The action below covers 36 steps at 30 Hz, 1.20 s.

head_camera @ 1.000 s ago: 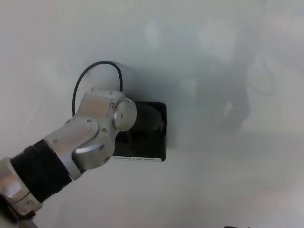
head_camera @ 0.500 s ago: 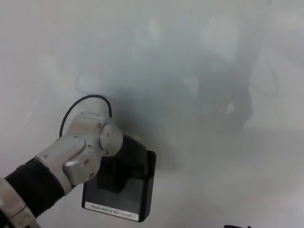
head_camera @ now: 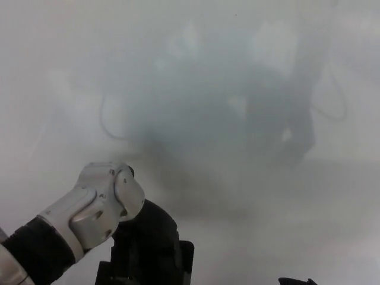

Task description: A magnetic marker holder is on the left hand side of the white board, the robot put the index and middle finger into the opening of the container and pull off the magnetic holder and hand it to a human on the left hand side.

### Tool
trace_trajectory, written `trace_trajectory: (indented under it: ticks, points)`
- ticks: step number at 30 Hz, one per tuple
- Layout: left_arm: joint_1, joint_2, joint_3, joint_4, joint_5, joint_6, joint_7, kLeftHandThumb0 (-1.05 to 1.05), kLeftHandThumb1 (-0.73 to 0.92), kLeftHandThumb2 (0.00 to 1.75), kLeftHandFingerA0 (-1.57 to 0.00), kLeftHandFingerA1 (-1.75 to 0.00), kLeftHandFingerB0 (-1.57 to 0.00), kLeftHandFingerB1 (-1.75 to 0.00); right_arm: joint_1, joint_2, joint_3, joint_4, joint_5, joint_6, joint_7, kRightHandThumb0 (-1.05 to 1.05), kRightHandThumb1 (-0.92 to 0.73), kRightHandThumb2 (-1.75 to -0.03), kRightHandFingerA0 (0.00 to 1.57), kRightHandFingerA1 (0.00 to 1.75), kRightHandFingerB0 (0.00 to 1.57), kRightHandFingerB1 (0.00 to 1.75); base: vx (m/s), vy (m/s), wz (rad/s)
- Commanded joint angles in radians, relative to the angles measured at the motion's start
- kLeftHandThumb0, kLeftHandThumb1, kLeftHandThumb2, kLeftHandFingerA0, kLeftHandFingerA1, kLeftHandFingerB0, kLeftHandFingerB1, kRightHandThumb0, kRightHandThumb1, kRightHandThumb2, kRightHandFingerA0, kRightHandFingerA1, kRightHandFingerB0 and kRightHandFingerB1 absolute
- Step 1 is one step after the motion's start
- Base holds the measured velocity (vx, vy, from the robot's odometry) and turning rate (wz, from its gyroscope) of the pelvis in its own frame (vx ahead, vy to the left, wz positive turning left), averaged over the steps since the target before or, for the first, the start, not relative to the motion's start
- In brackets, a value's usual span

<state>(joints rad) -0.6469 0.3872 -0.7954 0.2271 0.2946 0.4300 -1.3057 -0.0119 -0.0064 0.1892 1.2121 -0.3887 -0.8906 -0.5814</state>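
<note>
Coming in from the bottom left there's one arm: a ribbed black sleeve, then a smooth silver-white metal wrist housing (head_camera: 104, 205) with rounded corners and a round cap on its side, a bit glossy. Right past the wrist is the left hand (head_camera: 145, 234), chunky matte black, and it's down on the holder (head_camera: 178, 264). I can't make out individual fingers since they're all black on black, but the hand looks wrapped into or onto the holder, so I'd call it gripping it.

The holder itself is a single black boxy thing, hard-edged, plastic by the look of it. Only its upper part shows at the bottom edge of the frame, low and left of centre, so I can't tell which way its long axis runs or where the opening faces. It sits right under the hand, touching it.

Behind everything is the whiteboard (head_camera: 249, 71), one big smooth glossy sheet filling the frame, greyish with blurry dark reflections smeared across the middle and right.

Down at the bottom right edge there's a tiny dark sliver (head_camera: 295, 281), too small to say what it is. No clear sign of the right hand.
</note>
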Motion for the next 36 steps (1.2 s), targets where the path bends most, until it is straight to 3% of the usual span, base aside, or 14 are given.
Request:
trace_trajectory:
  ticks: [1,2,8,9,12,20,26,28,29,30,31,34,35,36]
  points:
    - [0.254,-0.025,0.341,-0.238,-0.525,0.362,-0.187,-0.47,0.65,1.16,-1.11,-1.12,-0.97,-1.02,0.001,-0.028,-0.009,-0.006,0.007,-0.019,0.004,-0.47,-0.64,-0.6,0.89,0.69,0.52,0.53,0.0,0.0,0.0]
    - [0.286,-0.056,0.402,-0.262,-0.582,0.414,-0.174,-0.47,0.81,0.91,-1.06,-1.19,-0.94,-1.04,-0.002,-0.028,-0.006,-0.005,0.003,-0.015,0.001,-0.47,-0.65,-0.6,0.89,0.73,0.53,0.53,0.0,0.0,0.0]
    - [0.483,-0.277,0.693,-0.344,-0.922,0.505,-0.091,-0.51,0.79,0.87,-0.96,-1.3,-0.96,-0.85,-0.007,-0.019,-0.007,-0.001,0.007,-0.01,0.007,-0.5,-0.65,-0.6,0.9,0.77,0.54,0.54,0.0,0.0,0.0]
    - [0.514,-0.31,0.717,-0.368,-0.983,0.488,-0.065,-0.64,0.77,0.66,-0.96,-1.41,-1.01,-0.69,-0.008,-0.02,-0.006,-0.001,0.005,-0.013,0.005,-0.47,-0.64,-0.59,0.95,0.77,0.55,0.55,0.0,0.0,0.0]
    - [0.642,-0.443,0.814,-0.462,-1.191,0.435,0.091,-0.56,0.77,0.61,-0.99,-1.0,-0.95,-0.57,-0.016,-0.022,-0.004,-0.003,-0.004,-0.009,-0.015,-0.47,-0.64,-0.59,0.9,0.72,0.54,0.55,0.0,0.0,0.0]
    - [0.8,-0.506,0.901,-0.557,-1.414,0.348,0.243,-0.48,0.87,0.67,-0.84,-0.92,-0.68,-0.58,-0.021,-0.023,-0.005,-0.001,0.0,0.005,-0.002,-0.47,-0.65,-0.6,0.88,0.69,0.53,0.56,0.0,0.0,0.0]
    - [0.809,-0.47,1.005,-0.493,-1.495,0.366,0.187,-0.55,0.83,0.65,-0.98,-0.83,-0.8,-0.52,-0.01,-0.026,0.004,0.007,-0.01,0.0,-0.003,-0.48,-0.66,-0.6,0.88,0.69,0.53,0.57,0.0,0.0,0.0]
    - [0.789,-0.457,1.05,-0.448,-1.476,0.328,0.07,-0.55,0.74,0.63,-0.78,-0.61,-0.54,-0.38,-0.007,-0.024,0.001,0.006,-0.004,-0.003,0.008,-0.48,-0.66,-0.6,0.89,0.68,0.53,0.56,0.0,0.0,0.0]
    - [0.806,-0.459,1.062,-0.462,-1.481,0.3,0.05,-0.72,0.52,0.93,-0.71,-0.69,-0.32,-0.51,-0.005,-0.022,0.001,0.007,0.0,-0.005,0.019,-0.46,-0.65,-0.6,0.89,0.69,0.53,0.56,0.0,0.0,0.0]
    - [0.812,-0.46,1.065,-0.468,-1.483,0.294,0.048,-0.72,0.52,0.93,-0.71,-0.69,-0.32,-0.51,-0.004,-0.022,0.001,0.007,0.001,-0.006,0.021,-0.46,-0.65,-0.6,0.89,0.69,0.53,0.56,0.0,0.0,0.0]
    - [0.831,-0.475,1.073,-0.5,-1.49,0.25,0.051,-0.78,0.69,0.61,-0.65,-0.52,-0.33,-0.39,-0.005,-0.024,0.005,0.007,-0.005,-0.002,0.015,-0.46,-0.65,-0.6,0.88,0.69,0.53,0.55,0.0,0.0,0.0]
    - [0.848,-0.481,1.08,-0.525,-1.494,0.232,0.049,-0.85,0.78,0.63,-0.57,-0.49,-0.32,-0.39,-0.002,-0.023,0.004,0.008,-0.004,0.005,0.016,-0.47,-0.66,-0.6,0.89,0.69,0.53,0.56,0.0,0.0,0.0]
    - [0.853,-0.477,1.083,-0.533,-1.503,0.235,0.041,-0.87,0.62,1.04,-0.43,-0.56,-0.25,-0.5,0.0,-0.022,0.004,0.008,-0.004,0.005,0.015,-0.46,-0.65,-0.59,0.88,0.69,0.53,0.55,0.0,0.0,0.0]
    - [0.858,-0.473,1.087,-0.542,-1.514,0.24,0.034,-0.87,0.62,1.04,-0.43,-0.56,-0.25,-0.5,0.001,-0.02,0.005,0.008,-0.005,0.005,0.013,-0.46,-0.65,-0.59,0.88,0.69,0.53,0.55,0.0,0.0,0.0]
